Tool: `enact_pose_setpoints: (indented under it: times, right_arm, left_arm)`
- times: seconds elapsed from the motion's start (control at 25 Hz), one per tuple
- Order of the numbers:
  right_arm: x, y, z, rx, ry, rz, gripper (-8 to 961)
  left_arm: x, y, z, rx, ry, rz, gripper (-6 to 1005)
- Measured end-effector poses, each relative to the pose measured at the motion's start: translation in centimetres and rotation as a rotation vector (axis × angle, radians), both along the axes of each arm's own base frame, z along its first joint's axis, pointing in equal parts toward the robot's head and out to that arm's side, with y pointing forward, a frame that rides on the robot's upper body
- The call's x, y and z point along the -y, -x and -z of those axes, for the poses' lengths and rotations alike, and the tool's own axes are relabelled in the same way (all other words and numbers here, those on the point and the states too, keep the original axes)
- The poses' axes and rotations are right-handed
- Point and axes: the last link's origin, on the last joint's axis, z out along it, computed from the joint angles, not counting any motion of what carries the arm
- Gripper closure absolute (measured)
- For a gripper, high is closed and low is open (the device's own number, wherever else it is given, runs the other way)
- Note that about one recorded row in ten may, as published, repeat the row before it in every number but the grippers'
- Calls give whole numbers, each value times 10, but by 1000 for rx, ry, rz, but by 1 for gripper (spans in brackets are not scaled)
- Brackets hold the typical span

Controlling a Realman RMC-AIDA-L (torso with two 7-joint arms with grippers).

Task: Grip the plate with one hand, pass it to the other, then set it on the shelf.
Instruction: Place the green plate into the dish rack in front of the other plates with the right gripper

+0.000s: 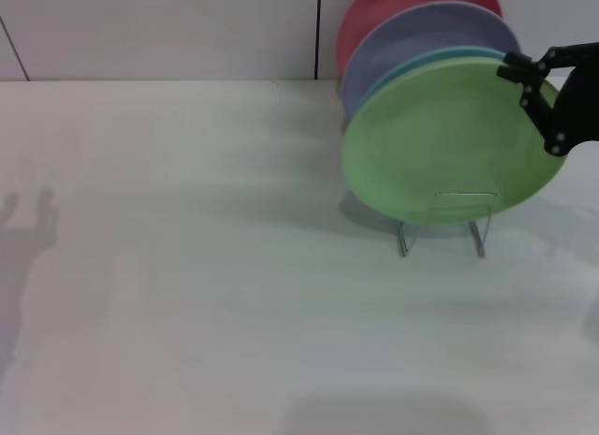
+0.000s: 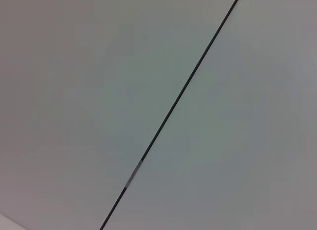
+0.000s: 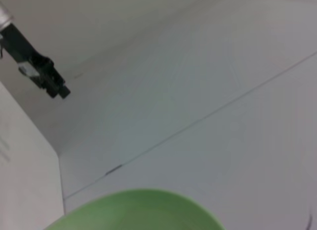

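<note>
The light green plate (image 1: 449,140) stands on edge in the front slot of the chrome wire plate rack (image 1: 443,231), leaning back a little, at the far right of the white tabletop (image 1: 187,267). Close behind it in the same rack stand a turquoise plate (image 1: 440,56), a lavender plate (image 1: 412,42) and a red plate (image 1: 374,14), each showing only as a crescent above the one in front. The right tool (image 1: 533,89) reaches in from the right edge and pinches the green plate's upper right rim. In the right wrist view, the green rim (image 3: 136,210) fills the bottom edge, and the left tool (image 3: 49,84) hangs far off against the wall; I cannot tell whether it is spread or pressed together.
</note>
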Motion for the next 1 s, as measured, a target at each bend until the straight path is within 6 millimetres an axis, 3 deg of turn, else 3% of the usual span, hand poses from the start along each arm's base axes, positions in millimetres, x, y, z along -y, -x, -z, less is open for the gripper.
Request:
enact_pose_setpoints:
  times: [0.64,0.84,1.0]
  right_arm:
    - [-4,-4,7,-3,4,61,917]
    - [-2,-4,7,-7,7,57,776]
    - [3,-3,3,-49,12,45,778]
  left_arm:
    - [2,0,-2,2,-10,9,506]
    - [2,-1,-2,7,-13,14,506]
    - [2,-1,-2,4,-10,18,507]
